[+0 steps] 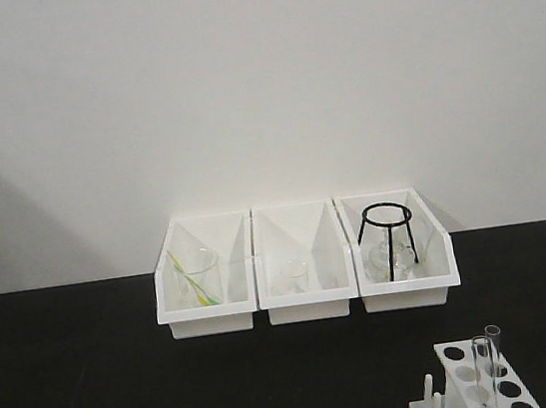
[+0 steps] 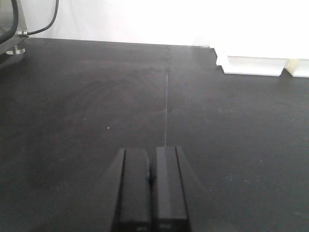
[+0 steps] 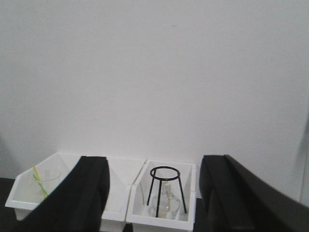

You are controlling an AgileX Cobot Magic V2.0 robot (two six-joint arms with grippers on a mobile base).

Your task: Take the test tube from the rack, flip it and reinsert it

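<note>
Test tube [image 1: 495, 356] upright in rack [image 1: 477, 378], near right. Right end effector [image 3: 153, 203] spread, left end effector [image 2: 150, 186] pressed together. I fear glass slipping mid-flip.

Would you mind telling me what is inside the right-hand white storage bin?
The right bin holds a black wire tripod stand with clear glassware beneath it. The stand's feet show above the bin's front lip, and the glassware's exact shape is hard to make out.

rack [image 1: 477, 378]: white plastic | test tube [image 1: 494, 351]: clear glass | table [image 1: 126, 384]: matt black
</note>
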